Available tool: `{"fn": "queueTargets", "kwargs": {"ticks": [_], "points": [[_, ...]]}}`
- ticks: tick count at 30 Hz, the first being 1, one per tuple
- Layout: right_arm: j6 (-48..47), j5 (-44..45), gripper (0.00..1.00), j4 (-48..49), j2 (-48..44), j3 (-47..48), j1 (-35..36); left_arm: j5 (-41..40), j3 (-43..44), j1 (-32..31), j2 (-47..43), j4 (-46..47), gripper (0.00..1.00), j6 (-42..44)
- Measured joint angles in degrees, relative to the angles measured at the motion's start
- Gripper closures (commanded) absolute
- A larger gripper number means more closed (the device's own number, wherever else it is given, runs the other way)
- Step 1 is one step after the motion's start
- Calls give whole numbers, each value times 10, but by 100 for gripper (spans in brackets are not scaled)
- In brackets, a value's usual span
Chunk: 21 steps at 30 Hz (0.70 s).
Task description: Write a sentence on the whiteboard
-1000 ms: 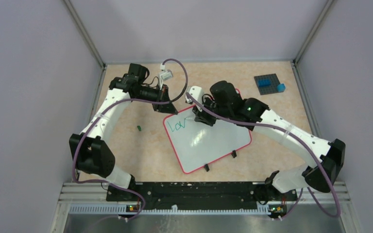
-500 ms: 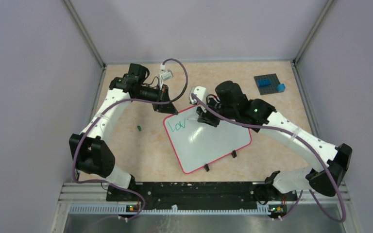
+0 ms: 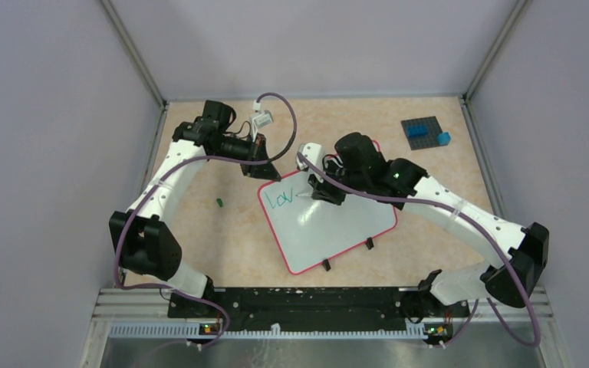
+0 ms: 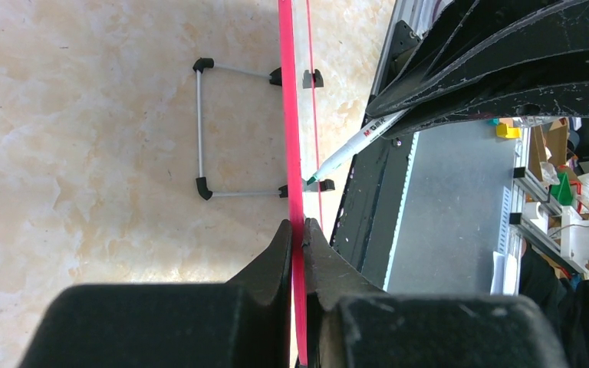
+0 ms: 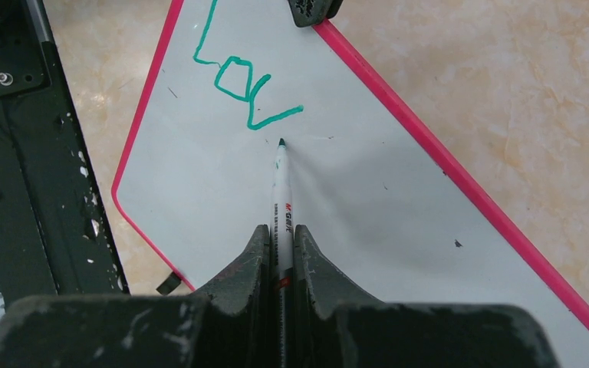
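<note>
The whiteboard [image 3: 337,230] lies tilted on the table, white with a red-pink frame and small black clip feet. Green letters "Lov" [image 5: 238,77] are written near its far left corner. My left gripper [image 3: 268,173] is shut on the board's red edge [image 4: 291,138], with the frame pinched between the jaws [image 4: 297,230]. My right gripper [image 5: 280,234] is shut on a white marker [image 5: 281,184]. The marker's green tip sits at the board surface just below the end of the last stroke. The top view shows the right gripper [image 3: 324,192] over the board's upper part.
A dark studded plate [image 3: 422,129] with blue bricks stands at the far right, one blue brick [image 3: 444,139] beside it. A small green cap [image 3: 219,202] lies left of the board. Grey walls enclose the table on three sides.
The right gripper with the marker swung a little right, then came back left and down over the board. The left arm has not moved.
</note>
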Motion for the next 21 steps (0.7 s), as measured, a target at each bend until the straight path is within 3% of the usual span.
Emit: {"fn": "queueTargets", "kwargs": {"ticks": [21], "points": [[-5,20,100,-3,-1,1,-12,-7,-1,0,0,6,100,0]]}}
